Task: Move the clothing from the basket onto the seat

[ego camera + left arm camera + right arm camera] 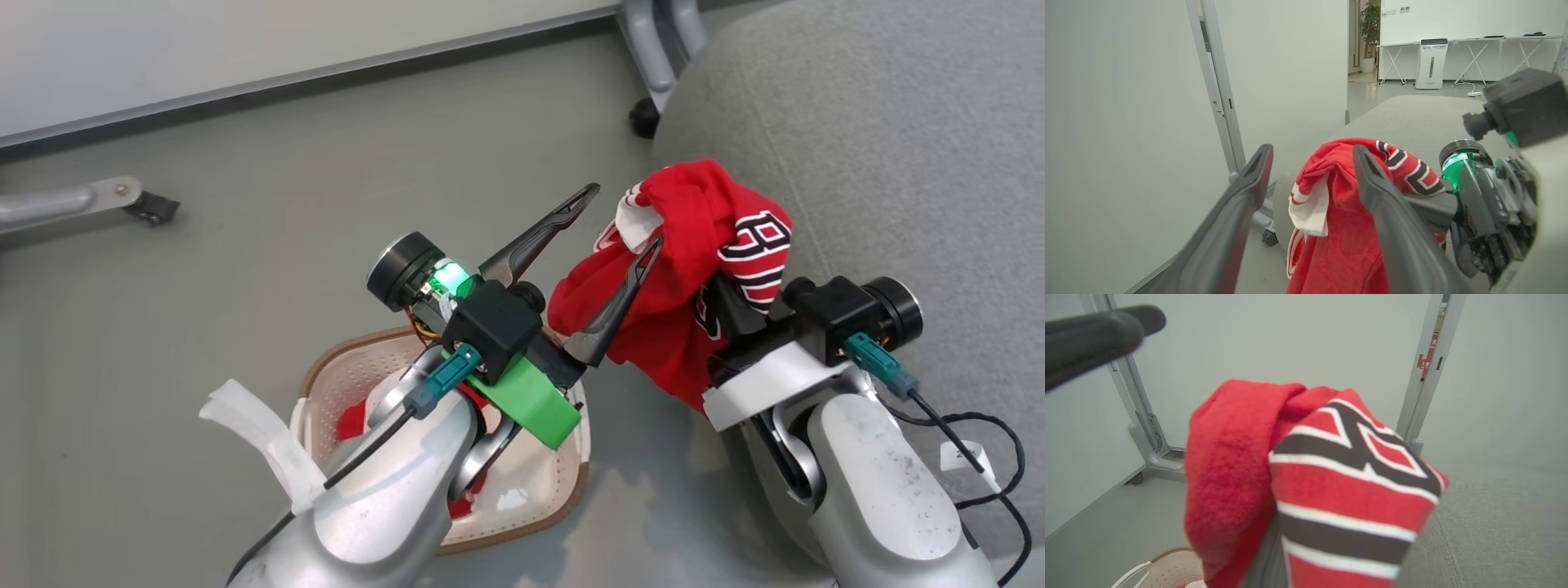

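Draping jersey (678, 278) hides right gripper (729, 310), basket (343, 367) half-covered

- Right pincer (729, 306): fingertips buried in the bunched red jersey (686, 245); grip point hidden.
- Jersey lettering: folded, unreadable.
- Basket (359, 359): mostly covered by the left arm (392, 490); red cloth (351, 422) inside unidentifiable.
- Seat (898, 147): cut off at top and right edges.
- Left pincer (624, 215): both fingers (1094, 332) blurred in the right wrist view.
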Tool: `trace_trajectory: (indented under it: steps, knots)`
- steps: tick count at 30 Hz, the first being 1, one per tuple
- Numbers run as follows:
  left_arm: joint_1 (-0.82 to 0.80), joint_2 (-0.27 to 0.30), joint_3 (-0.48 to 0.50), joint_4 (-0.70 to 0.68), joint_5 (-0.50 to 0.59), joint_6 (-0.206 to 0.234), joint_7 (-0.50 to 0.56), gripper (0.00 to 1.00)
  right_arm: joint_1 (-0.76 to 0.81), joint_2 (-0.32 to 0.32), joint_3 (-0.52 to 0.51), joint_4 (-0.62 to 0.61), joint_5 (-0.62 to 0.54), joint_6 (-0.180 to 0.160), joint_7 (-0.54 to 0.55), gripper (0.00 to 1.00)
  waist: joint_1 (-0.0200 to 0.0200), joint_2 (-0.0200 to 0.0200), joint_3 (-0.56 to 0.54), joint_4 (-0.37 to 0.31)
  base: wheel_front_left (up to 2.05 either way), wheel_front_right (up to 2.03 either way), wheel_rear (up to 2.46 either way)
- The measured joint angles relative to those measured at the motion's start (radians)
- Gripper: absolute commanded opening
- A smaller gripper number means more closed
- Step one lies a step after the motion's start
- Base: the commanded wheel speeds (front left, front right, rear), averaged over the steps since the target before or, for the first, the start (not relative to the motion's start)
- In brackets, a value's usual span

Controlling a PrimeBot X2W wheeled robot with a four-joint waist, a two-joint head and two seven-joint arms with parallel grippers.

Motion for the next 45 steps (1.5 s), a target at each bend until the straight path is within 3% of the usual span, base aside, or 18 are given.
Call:
trace_trajectory:
  steps: [23,35,45]
  knots:
    - [-0.032,0.03,-0.051,0.044,0.0,0.0,0.0,1.0,0.082,0.027,-0.183,-0.058,0.004,0.0,0.0,0.0,0.0,0.0,0.075,-0.221,0.0,0.0,0.0]
    - [-0.035,0.032,-0.057,0.055,-0.008,0.0,0.0,1.0,0.095,0.031,-0.228,-0.077,0.027,0.0,0.0,0.0,0.0,0.0001,0.082,-0.232,0.0,0.0,0.0]
    - [-0.042,0.042,-0.055,0.049,0.0,0.003,0.0,1.0,-0.075,0.018,-0.344,-0.116,0.027,0.0,0.0,0.0,0.0,0.0,0.135,-0.222,0.0,0.0,0.0]
